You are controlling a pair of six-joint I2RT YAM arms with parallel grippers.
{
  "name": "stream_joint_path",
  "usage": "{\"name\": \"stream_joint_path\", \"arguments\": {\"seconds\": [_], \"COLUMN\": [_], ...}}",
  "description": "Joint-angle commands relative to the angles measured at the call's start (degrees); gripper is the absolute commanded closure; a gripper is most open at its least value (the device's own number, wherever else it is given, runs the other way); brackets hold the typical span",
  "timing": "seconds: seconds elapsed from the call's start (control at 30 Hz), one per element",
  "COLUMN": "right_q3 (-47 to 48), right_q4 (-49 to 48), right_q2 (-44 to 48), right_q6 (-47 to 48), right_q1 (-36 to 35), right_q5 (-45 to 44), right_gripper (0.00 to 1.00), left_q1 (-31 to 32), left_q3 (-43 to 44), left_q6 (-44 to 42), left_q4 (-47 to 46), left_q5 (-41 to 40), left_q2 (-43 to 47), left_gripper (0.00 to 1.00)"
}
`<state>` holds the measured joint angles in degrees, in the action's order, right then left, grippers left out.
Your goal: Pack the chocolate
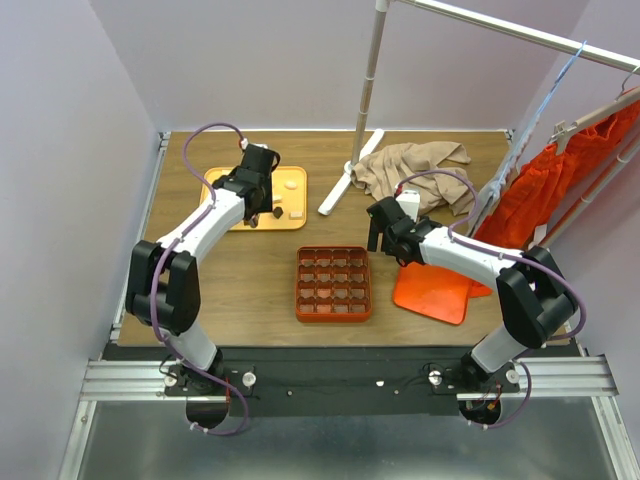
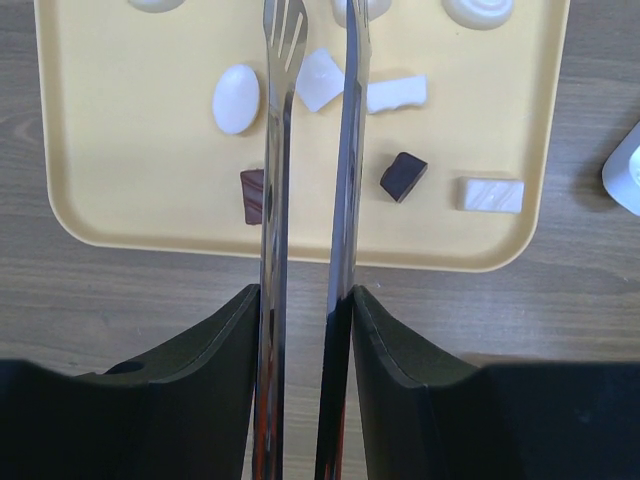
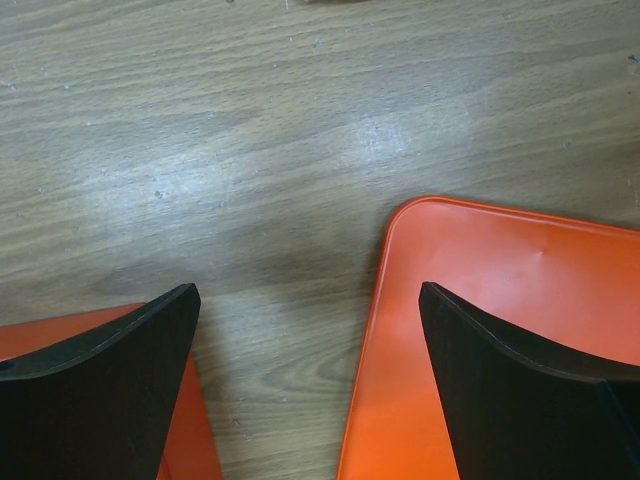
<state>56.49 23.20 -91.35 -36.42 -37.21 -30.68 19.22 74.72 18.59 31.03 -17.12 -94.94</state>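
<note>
Between the two black fingers (image 2: 225,340) of the left gripper (image 2: 305,300), clenched a pair of slim metal tongs (image 2: 347,180), pressing the blades almost parallel with only a narrow slit between them. Hung above the wood table (image 2: 100,290) at the near rim of a pale yellow tray (image 2: 130,200), with the tong blades reaching out across it.

Showed the chocolate (image 2: 236,98) scattered on that tray. Nearest: one brown lump half hidden behind the left blade, a second brown lump just right of the right blade, and a cream bar further right. Beyond these: a cream oval left of the blades, a cream chunk in the slit near the tips, and another cream piece just to its right. Could not tell whether the blades touched that chunk. Cut off more cream pieces at the far edge of the wrist view.

Kept the right gripper (image 3: 305,290) spread wide, grasping nothing. Showed bare wood under its gap and a flat orange tray (image 3: 500,290) under its right finger.

From above, placed that gripper between the flat tray and an orange gridded box (image 1: 333,283). Showed bare wood between box and yellow tray. Bunched a beige cloth (image 1: 410,165) at the back, right of centre.
</note>
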Motion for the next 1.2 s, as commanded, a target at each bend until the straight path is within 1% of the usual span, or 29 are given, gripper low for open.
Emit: {"name": "stream_joint_path", "arguments": {"seconds": [0.0,0.2,0.3,0.33,0.43,0.63,1.17], "right_q3": [-0.4,0.1,0.2,0.2,0.4,0.4,-0.2], "right_q4": [-0.2,-0.2,-0.3,-0.3,-0.2,-0.2,-0.2], "right_q2": [-1.2,-1.5,-1.7,-2.0,-2.2,-1.8,-1.4], "right_q6": [-0.8,-0.8,-0.8,-0.9,-0.9,-1.0,-1.3], "right_q1": [-0.2,-0.2,-0.2,-0.2,-0.2,-0.2,-0.2], "right_q5": [0.1,0.1,0.0,0.2,0.4,0.2,-0.1], "right_gripper": [0.00,0.00,0.00,0.00,0.00,0.00,0.00], "left_q1": [1.3,2.7,4.6,5.0,6.4,6.7,7.1], "left_q3": [3.5,5.5,7.3,8.2,8.9,9.0,11.1], "left_q6": [-1.9,-4.2,-4.7,-4.4,-3.6,-3.4,-4.5], "left_q4": [-0.7,0.9,3.7,4.6,6.1,5.2,4.1], "left_q5": [-1.9,-4.2,-8.3,-11.3,-14.2,-13.0,-12.2], "left_q2": [-1.2,-4.2,-6.7,-7.4,-8.2,-8.9,-11.8], "left_gripper": [0.52,0.51,0.51,0.50,0.49,0.47,0.48]}}
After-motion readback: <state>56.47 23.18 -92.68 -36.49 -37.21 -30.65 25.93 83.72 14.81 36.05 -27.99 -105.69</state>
